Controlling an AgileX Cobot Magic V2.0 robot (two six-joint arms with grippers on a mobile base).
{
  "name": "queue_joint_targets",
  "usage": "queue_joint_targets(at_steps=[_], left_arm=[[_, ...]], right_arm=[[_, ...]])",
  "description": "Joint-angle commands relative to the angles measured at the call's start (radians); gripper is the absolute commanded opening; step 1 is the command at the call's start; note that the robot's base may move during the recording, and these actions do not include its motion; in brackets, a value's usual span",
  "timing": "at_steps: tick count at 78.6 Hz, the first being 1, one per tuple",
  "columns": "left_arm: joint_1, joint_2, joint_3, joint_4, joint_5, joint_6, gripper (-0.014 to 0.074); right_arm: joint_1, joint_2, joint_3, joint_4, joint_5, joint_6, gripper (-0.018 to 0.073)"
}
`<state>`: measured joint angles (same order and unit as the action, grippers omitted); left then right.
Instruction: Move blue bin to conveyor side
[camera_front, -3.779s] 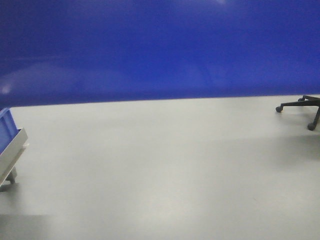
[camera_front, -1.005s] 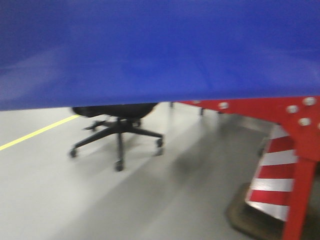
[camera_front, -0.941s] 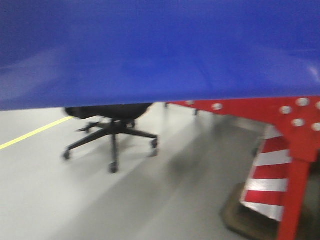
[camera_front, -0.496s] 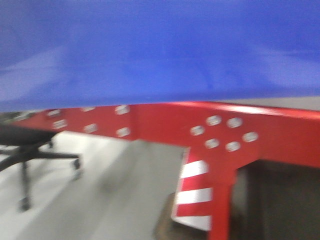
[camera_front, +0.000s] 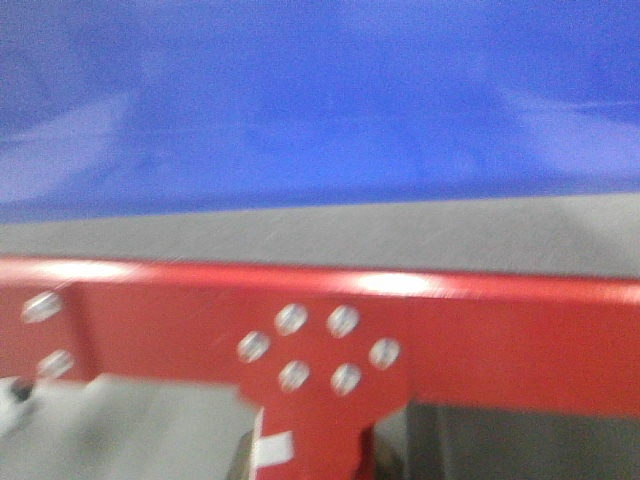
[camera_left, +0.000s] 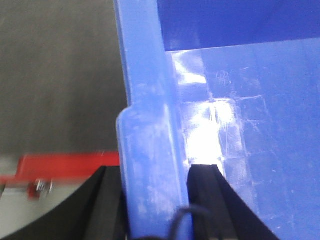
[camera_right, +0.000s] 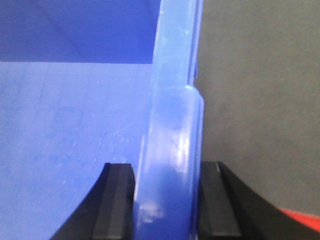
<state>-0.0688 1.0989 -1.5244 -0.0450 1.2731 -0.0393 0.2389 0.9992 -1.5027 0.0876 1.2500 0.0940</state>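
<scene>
Two claws on it: left gripper (camera_left: 156, 172) and right gripper (camera_right: 165, 170) each pinch the thick rim lip of the blue bin (camera_front: 320, 100) on opposite walls. The bin appears to hang just above the conveyor (camera_front: 420, 235), near its red frame (camera_front: 500, 330) edge. The plastic looks stiff, glossy and probably slippery, bulky more than heavy, so the lip is the sensible hold, with both sides level.

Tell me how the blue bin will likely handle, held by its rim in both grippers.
Probably stiff: the rim of the blue bin runs straight through the left gripper and right gripper, unbent. Possibly slippery: its walls are glossy with glare, and only a narrow pinch holds it. Likely light for its size: the interior in view looks empty.
</scene>
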Motion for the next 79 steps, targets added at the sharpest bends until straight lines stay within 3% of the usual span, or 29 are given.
queue_joint_targets(at_steps=[1,79], left_arm=[[0.003,-0.019,-0.012,0.060,-0.076,0.014,-0.0010],[0.003,-0.019,-0.012,0.060,-0.076,0.014,-0.0010]], right_arm=[[-0.006,-0.015,-0.012,-0.067,-0.092,-0.020,-0.0082],[-0.006,-0.015,-0.012,-0.067,-0.092,-0.020,-0.0082]])
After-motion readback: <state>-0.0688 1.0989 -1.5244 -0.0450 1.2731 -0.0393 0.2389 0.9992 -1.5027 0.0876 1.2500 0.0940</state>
